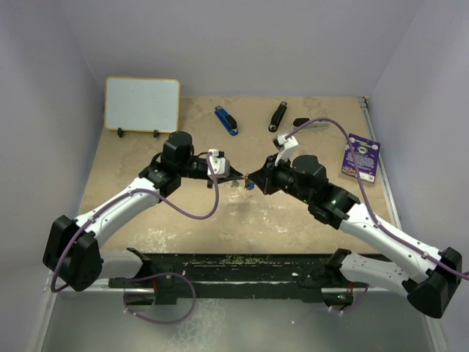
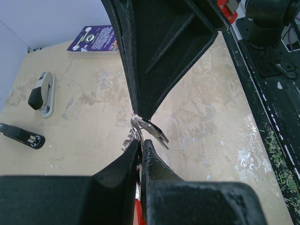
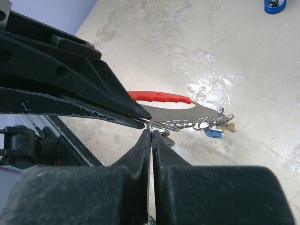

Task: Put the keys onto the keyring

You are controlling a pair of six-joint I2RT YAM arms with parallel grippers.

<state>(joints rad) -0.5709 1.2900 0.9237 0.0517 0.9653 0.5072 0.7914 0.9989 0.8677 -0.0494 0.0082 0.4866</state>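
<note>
A robotics lab's test cell: plain pale walls (image 1: 44,88) box in a mottled beige desk (image 1: 242,227), two cabled robot arms (image 1: 124,202) are bolted to a black rail (image 1: 242,260) along the frame's bottom, and a small whiteboard (image 1: 142,103) stands at upper left.

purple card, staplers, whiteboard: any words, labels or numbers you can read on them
No text here is legible.
purple card: printed logo and lines of text, too small and blurred to read.
whiteboard: blank, no writing.
black stapler: small pale mark at one end, too blurred to read.
</note>
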